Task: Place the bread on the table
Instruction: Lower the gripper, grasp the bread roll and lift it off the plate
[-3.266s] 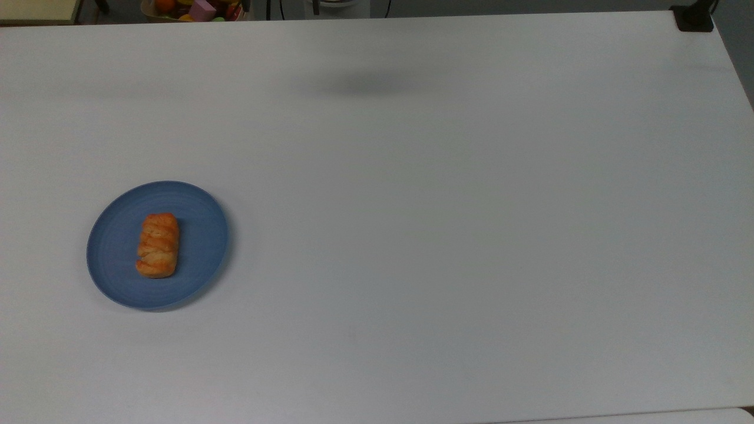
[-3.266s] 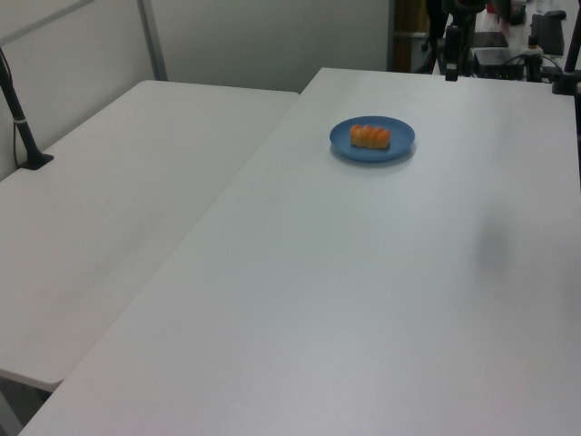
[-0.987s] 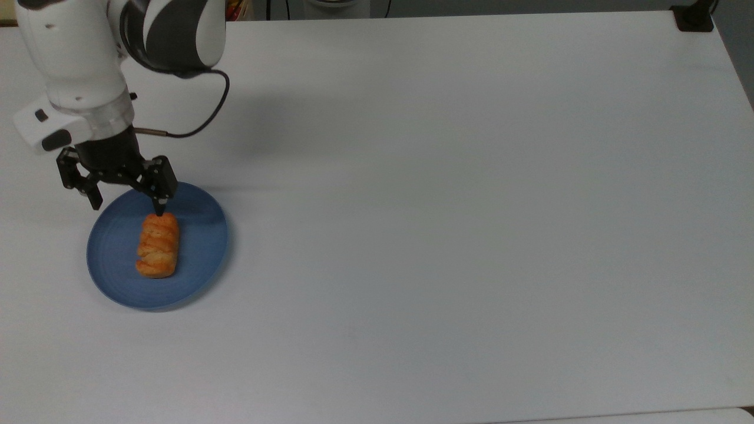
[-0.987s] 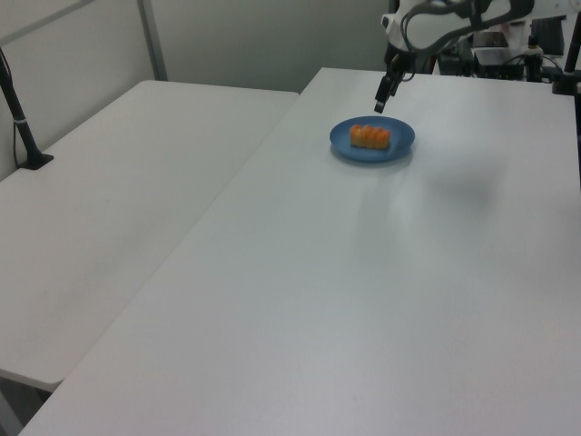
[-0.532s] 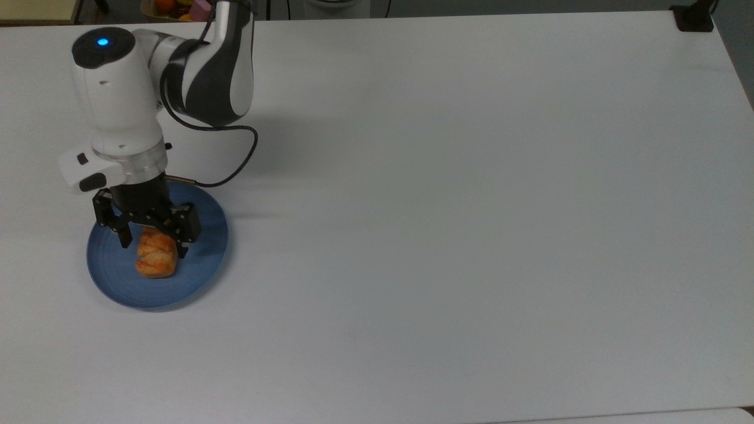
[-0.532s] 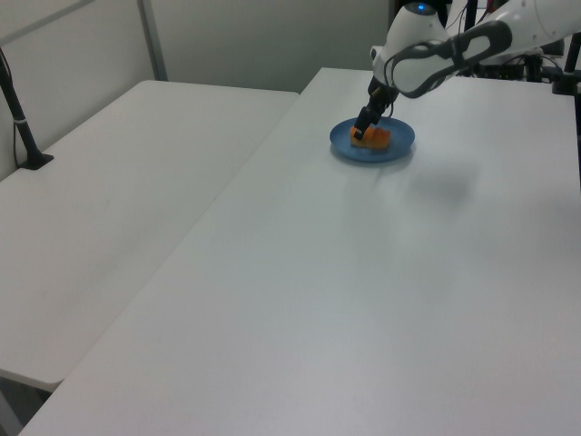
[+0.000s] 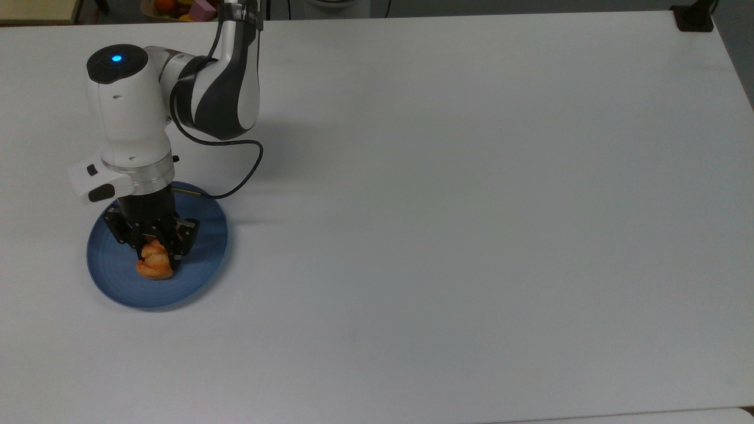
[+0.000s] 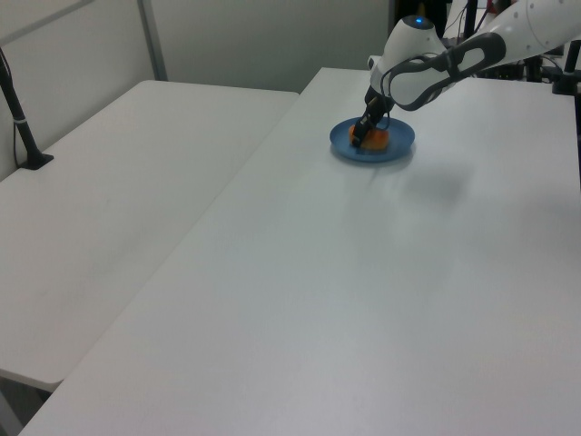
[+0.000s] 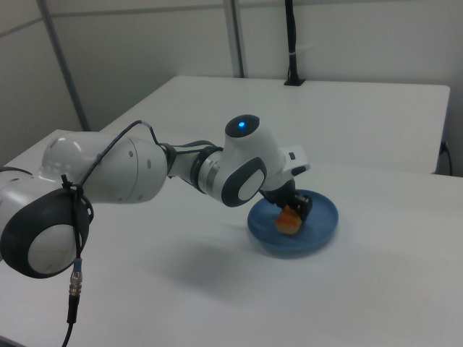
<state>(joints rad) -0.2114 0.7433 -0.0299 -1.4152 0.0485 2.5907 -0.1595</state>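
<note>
We've got the gripper point(image 7: 154, 252) down on the blue plate point(image 7: 203, 259), fingers pinched in on the bread point(image 7: 154, 264) from both sides, so we read the claw as clamped onto it. In the top view the bread sits about at the plate's centre, its upper half hidden under the black fingers point(image 7: 177, 242), its lower orange end sticking out below them. It is not yet lifted off the plate surface but still touching it. The plate lies on the table point(image 7: 471, 206) near the top view's left edge, the rest of the white top spreading out toward the top view's right. In the right view we see the gripper point(image 9: 291, 210) coming in over the plate point(image 9: 318, 231) from the right view's left, with the bread point(image 9: 289, 220) showing as an orange block under the wrist, inside the rim. The arm point(image 9: 130, 173) runs back low over the table point(image 9: 362, 303) toward the right view's left, with a blue light lit on the white wrist housing point(image 9: 246, 134). In the left view the plate point(image 8: 397, 147) is far up the table point(image 8: 363, 300), gripper point(image 8: 360, 138) on the bread point(image 8: 376, 140), arm reaching in from the left view's upper right. A black cable point(image 7: 235, 176) loops from the wrist across the table beside the plate. Coloured objects point(image 7: 188, 9) sit past the table's far edge at the top view's top.
</note>
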